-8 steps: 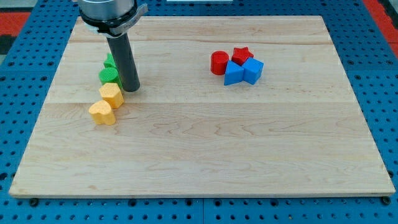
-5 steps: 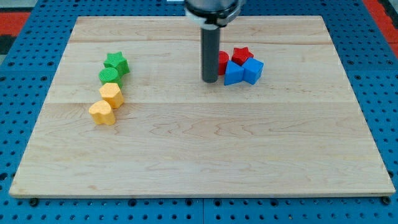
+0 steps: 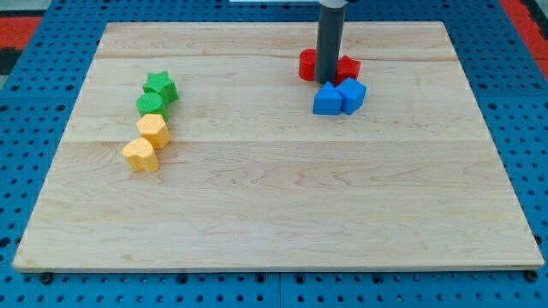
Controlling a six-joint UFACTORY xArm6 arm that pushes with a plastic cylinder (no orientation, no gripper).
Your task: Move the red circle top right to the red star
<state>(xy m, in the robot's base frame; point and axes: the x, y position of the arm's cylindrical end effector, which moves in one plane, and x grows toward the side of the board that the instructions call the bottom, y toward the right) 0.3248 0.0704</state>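
Red circle [image 3: 306,65] sits left of the red star [image 3: 348,67], our gripperless tip [image 3: 326,82] between them; upper-right placement remains.

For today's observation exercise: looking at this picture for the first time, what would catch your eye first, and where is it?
The dark rod stands out at the view's top, my tip planted between the red circle and the red star, just above the two blue blocks. Next comes the slanting line at the view's left: green star, green block, then two yellow blocks.
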